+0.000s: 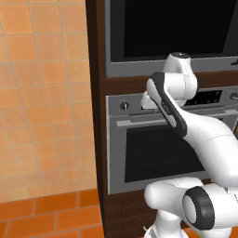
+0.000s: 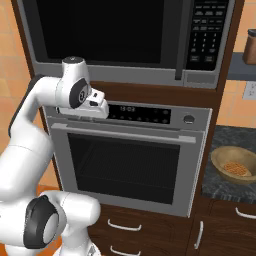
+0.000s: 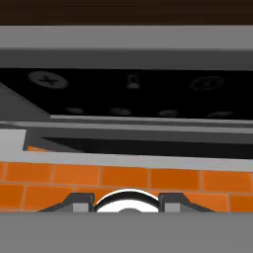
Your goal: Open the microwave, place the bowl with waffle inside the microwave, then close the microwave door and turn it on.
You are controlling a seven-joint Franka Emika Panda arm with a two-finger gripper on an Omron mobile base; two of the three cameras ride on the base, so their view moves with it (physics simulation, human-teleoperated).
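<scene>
The microwave (image 2: 125,37) sits high in the dark cabinetry, its door (image 2: 102,30) shut. The bowl with waffle (image 2: 235,165) rests on the counter at far right. The end effector (image 2: 97,106) hangs against the oven (image 2: 127,160) control panel, gripping nothing; its jaws are open.

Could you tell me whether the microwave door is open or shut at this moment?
Shut. The microwave door lies flush in its grey frame beside the keypad, and the bowl with waffle sits outside on the counter.
</scene>
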